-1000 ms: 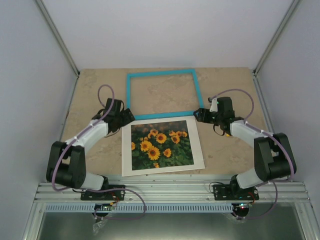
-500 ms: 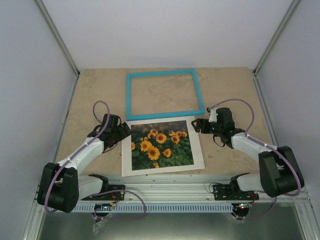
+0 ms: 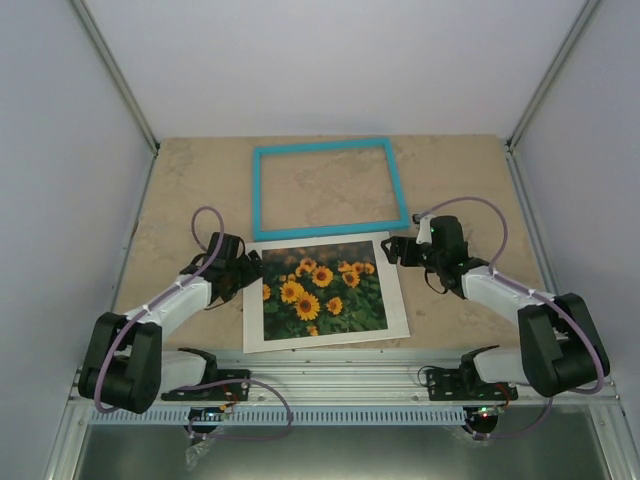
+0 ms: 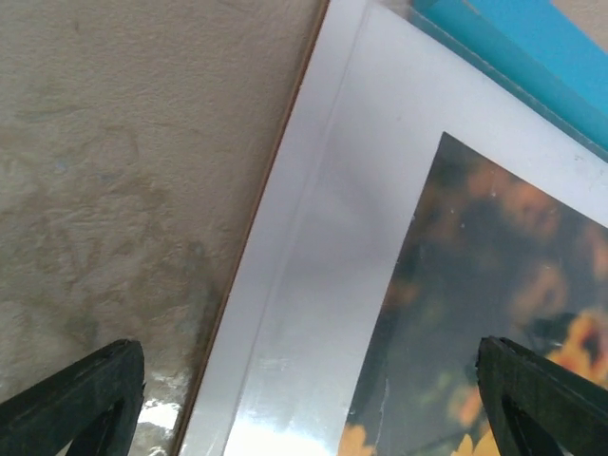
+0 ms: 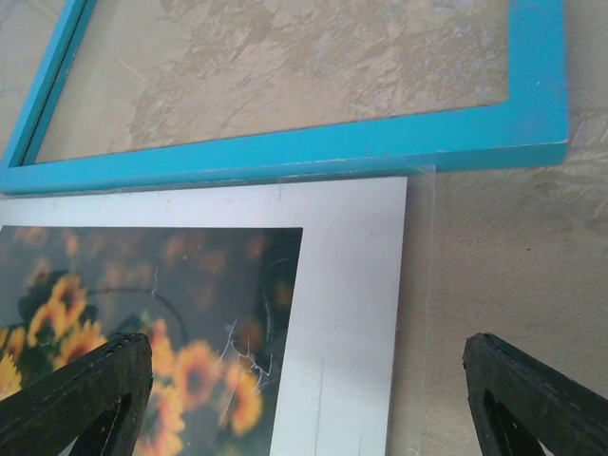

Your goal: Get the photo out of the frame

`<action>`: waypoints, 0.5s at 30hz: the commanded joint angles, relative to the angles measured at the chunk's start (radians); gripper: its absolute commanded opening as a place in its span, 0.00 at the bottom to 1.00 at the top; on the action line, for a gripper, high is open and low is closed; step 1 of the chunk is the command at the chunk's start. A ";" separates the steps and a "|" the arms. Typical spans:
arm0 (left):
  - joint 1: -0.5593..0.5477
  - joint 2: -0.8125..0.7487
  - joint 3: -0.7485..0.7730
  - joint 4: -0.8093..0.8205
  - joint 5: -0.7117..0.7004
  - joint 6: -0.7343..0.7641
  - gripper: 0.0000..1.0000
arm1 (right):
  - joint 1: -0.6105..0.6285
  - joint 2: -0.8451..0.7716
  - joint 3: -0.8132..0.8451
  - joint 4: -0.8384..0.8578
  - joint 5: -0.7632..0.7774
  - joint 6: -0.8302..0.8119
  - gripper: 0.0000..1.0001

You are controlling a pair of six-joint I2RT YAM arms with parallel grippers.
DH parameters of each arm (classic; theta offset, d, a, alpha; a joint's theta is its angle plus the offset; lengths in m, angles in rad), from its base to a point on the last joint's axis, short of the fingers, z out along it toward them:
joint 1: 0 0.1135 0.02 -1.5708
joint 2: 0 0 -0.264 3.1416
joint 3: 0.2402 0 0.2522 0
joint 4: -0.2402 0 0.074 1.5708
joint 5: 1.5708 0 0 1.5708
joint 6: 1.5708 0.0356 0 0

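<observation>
Sunflower print lies free, just on the near side of the empty frame.
The photo (image 3: 323, 292) rests face-up on the bench (image 3: 180, 190), the frame (image 3: 320, 146) just beyond; left end effector (image 3: 250, 262) and right end effector (image 3: 392, 248) gape wide, holding nothing, at its far corners.

One turquoise frame (image 3: 320, 148), one sunflower photo (image 3: 322, 290), one white mat sheet (image 3: 320, 341), two arms, left arm (image 3: 175, 295) and right arm (image 3: 500, 285), two grippers, left gripper (image 3: 252, 266) and right gripper (image 3: 391, 249), one table (image 3: 200, 180).
</observation>
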 commanded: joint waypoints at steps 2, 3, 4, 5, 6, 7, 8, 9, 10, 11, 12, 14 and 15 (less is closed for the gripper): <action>-0.002 0.006 -0.026 0.023 0.044 -0.004 0.97 | 0.007 -0.030 -0.014 0.027 0.034 0.004 0.91; -0.002 0.006 -0.028 0.023 0.050 -0.003 0.97 | 0.007 -0.030 -0.014 0.027 0.036 0.004 0.91; -0.002 0.004 -0.029 0.023 0.055 -0.002 0.97 | 0.008 -0.030 -0.014 0.028 0.037 0.004 0.91; -0.002 0.002 -0.031 0.023 0.060 -0.002 0.96 | 0.008 -0.031 -0.014 0.027 0.038 0.004 0.92; -0.002 -0.002 -0.031 0.022 0.060 -0.001 0.96 | 0.008 -0.030 -0.015 0.027 0.039 0.004 0.93; -0.002 -0.007 -0.032 0.020 0.062 0.000 0.95 | 0.008 -0.030 -0.014 0.027 0.040 0.004 0.94; -0.002 -0.011 -0.033 0.020 0.066 0.000 0.95 | 0.007 -0.030 -0.014 0.027 0.041 0.006 0.95; -0.002 -0.015 -0.031 0.020 0.074 0.002 0.94 | 0.008 -0.032 -0.014 0.027 0.042 0.005 0.96; -0.002 -0.020 -0.030 0.019 0.079 0.001 0.94 | 0.009 -0.031 -0.014 0.027 0.043 0.005 0.97; -0.002 -0.022 -0.027 0.018 0.081 0.003 0.93 | 0.009 -0.031 -0.014 0.027 0.042 0.006 0.97; -0.002 -0.025 -0.025 0.016 0.082 0.004 0.93 | 0.010 -0.031 -0.014 0.026 0.042 0.005 0.98; -0.002 -0.032 -0.022 0.013 0.091 0.006 0.91 | 0.009 -0.031 -0.014 0.026 0.043 0.005 0.97; -0.002 -0.034 -0.022 0.013 0.098 0.007 0.91 | 0.009 -0.032 -0.015 0.025 0.042 0.005 0.98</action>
